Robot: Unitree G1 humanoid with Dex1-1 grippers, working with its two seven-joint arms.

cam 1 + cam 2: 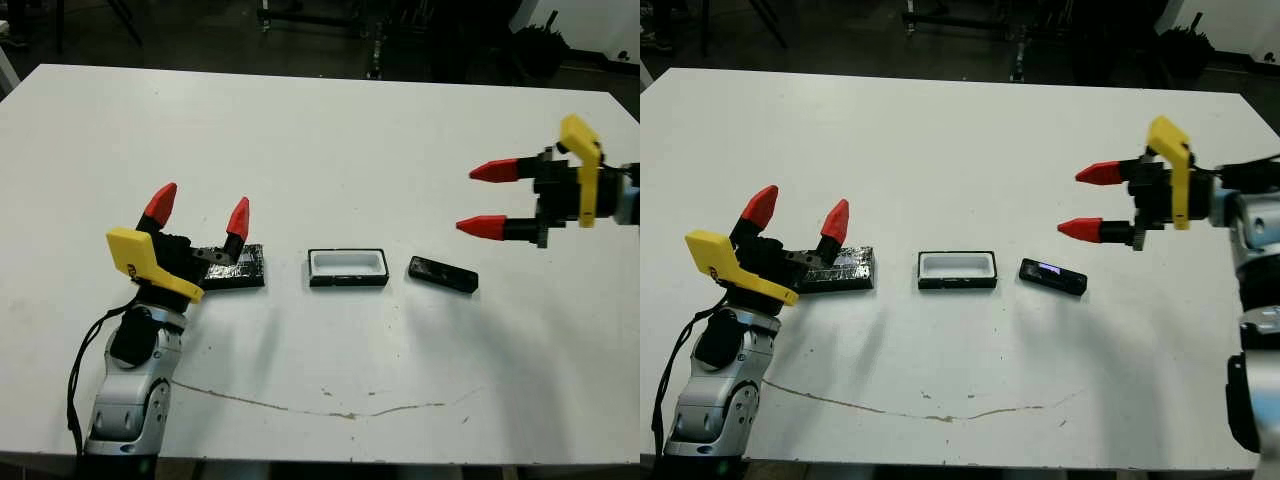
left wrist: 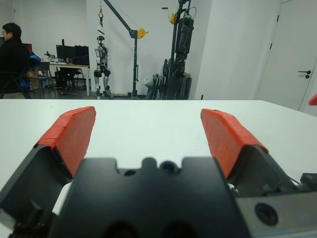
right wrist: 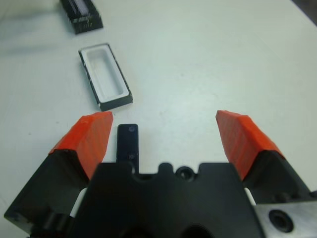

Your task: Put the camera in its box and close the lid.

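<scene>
Table [image 1: 320, 130], white, carries everything. Box [image 1: 348, 268] sits open at centre; lid [image 1: 240, 267] lies to its left under the left gripper [image 1: 200, 212], fingers apart. Camera [image 1: 443, 274] lies just right of the box, right gripper [image 1: 482, 198] spread above it.

Bare table all round camera [image 1: 442, 273], box [image 1: 348, 268] near one end, right gripper [image 1: 478, 198] above
</scene>
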